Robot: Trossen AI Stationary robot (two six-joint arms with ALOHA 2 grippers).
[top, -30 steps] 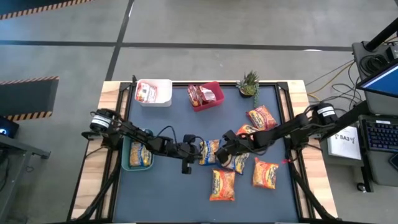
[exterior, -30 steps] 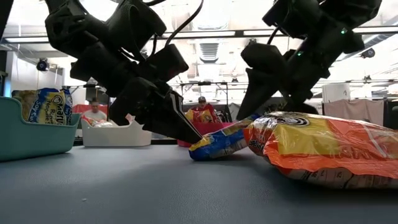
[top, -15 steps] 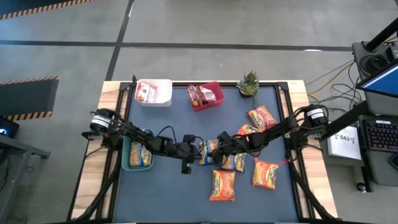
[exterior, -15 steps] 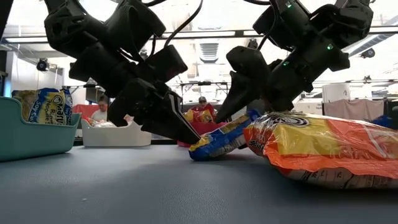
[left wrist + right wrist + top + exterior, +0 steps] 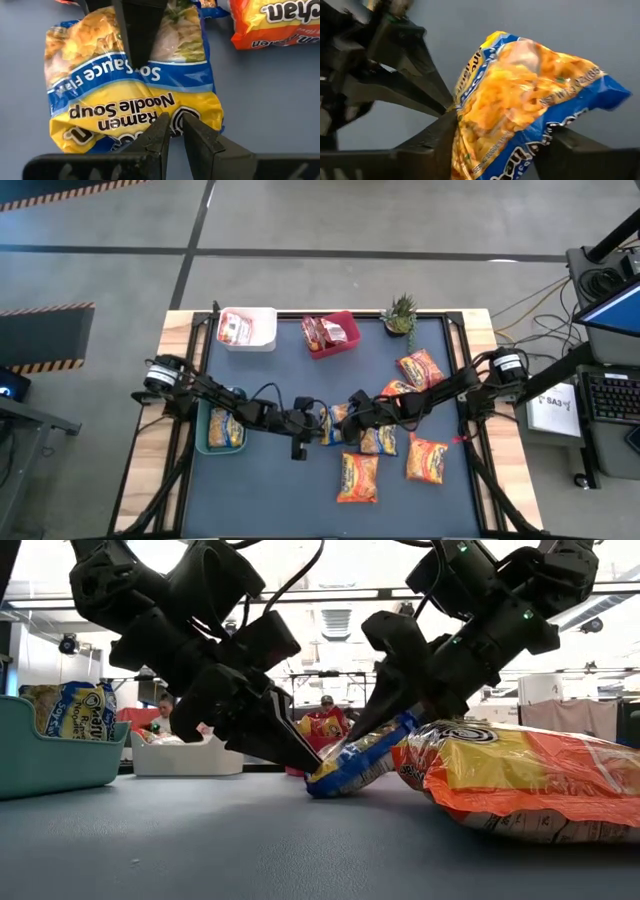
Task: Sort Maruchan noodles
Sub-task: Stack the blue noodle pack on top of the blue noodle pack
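A yellow-blue noodle packet (image 5: 335, 423) (image 5: 360, 755) lies mid-table between my two grippers. My left gripper (image 5: 320, 423) (image 5: 175, 122) stands at its left end, fingers nearly together. My right gripper (image 5: 347, 420) (image 5: 505, 150) comes from the right and is closing on the packet (image 5: 520, 100). Several orange packets lie flat on the mat, one (image 5: 358, 477) near the front and one (image 5: 427, 459) to its right. Another yellow-blue packet sits in the teal bin (image 5: 205, 442). My left gripper rests its fingertips (image 5: 167, 125) on the packet's left end (image 5: 150, 135), slanting down from the table's left; that end lies on the mat (image 5: 318, 778). Whether a fold sits between the tips cannot be told. My right gripper is closing its two fingers (image 5: 440, 145) on the packet's right end, across its thickness. It slants down from the table's right. The packet is tilted, its right end (image 5: 405, 725) raised off the mat and its left end down.
At the far edge stand a white bin (image 5: 262, 340) holding an orange packet, a red bin (image 5: 350, 340) holding red packets, and a small potted plant (image 5: 400, 313). An orange packet (image 5: 520, 785) lies close on the right of the one between my grippers. People show in the room beyond.
My right gripper has come toward the table's left onto the yellow-blue packet, tipping further downward, and its fingers are closing on it. The packet's right end now stands a little higher, while its left end has stayed on the mat.
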